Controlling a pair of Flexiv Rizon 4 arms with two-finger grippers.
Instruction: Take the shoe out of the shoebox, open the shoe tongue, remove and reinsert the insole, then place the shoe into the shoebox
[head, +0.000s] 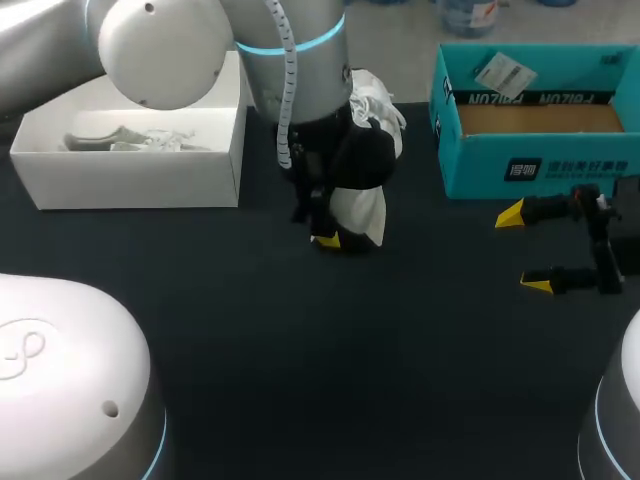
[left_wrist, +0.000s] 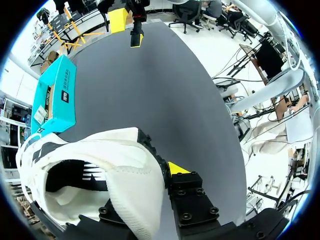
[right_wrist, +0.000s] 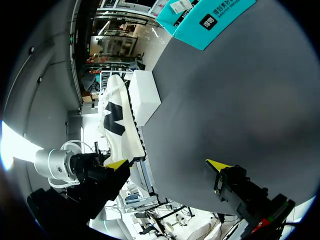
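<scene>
Rounded white arm casings (head: 60, 370) crowd the near edge of the dark table (head: 330, 360). Mid-table, the left gripper (head: 335, 235) is clamped on 1 end of the white and black shoe (head: 358, 205), whose long axis runs from the gripper toward the far edge. Behind sit a white box (head: 130, 180) and the open teal shoebox (head: 540, 165); just in front of the shoebox, the right gripper (head: 525, 250) hangs with its 2 fingers wide apart

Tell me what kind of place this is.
Probably a robot lab bench: a left arm and a right arm at a dark table, the left holding a shoe, an open teal shoebox nearby.
</scene>
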